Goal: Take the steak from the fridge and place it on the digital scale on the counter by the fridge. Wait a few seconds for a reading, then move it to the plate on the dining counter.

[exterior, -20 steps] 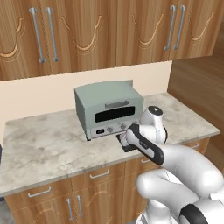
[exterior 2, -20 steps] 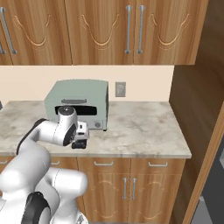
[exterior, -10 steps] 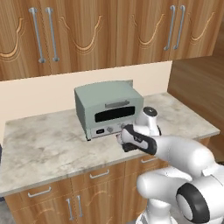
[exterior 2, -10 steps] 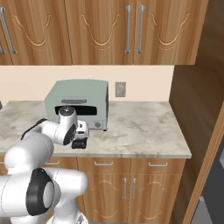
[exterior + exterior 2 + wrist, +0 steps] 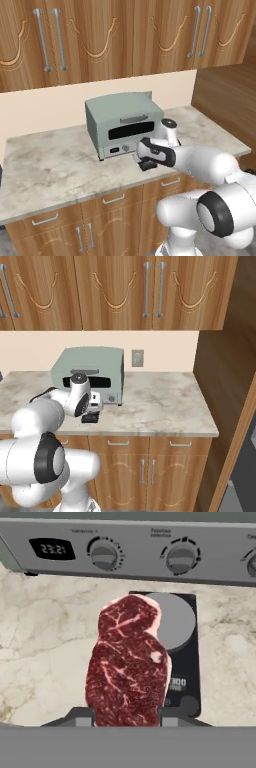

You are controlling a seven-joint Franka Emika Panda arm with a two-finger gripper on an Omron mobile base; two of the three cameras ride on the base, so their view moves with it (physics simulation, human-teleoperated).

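The steak (image 5: 127, 667), a flat slab of red marbled meat, sits between my gripper (image 5: 127, 717) fingertips, which are shut on its near end. It hangs just over the digital scale (image 5: 187, 662), covering the left part of the grey disc. The scale (image 5: 148, 164) is a small black device on the counter (image 5: 50, 165), in front of the toaster oven. My gripper (image 5: 145, 152) hovers low above it, and the right base view shows the gripper (image 5: 94, 403) over the scale (image 5: 90, 418) too. The fridge's edge shows at the far right; the plate and dining counter are out of view.
A pale green toaster oven (image 5: 122, 122) stands right behind the scale, its knob panel (image 5: 130, 549) close ahead of my hand. Wooden wall cabinets hang above. A tall wood panel (image 5: 225, 381) bounds the counter (image 5: 160, 406) on the right.
My hand has eased slightly left over the scale with the steak, and the arm's elbow has risen higher. The toaster oven and scale have not moved.
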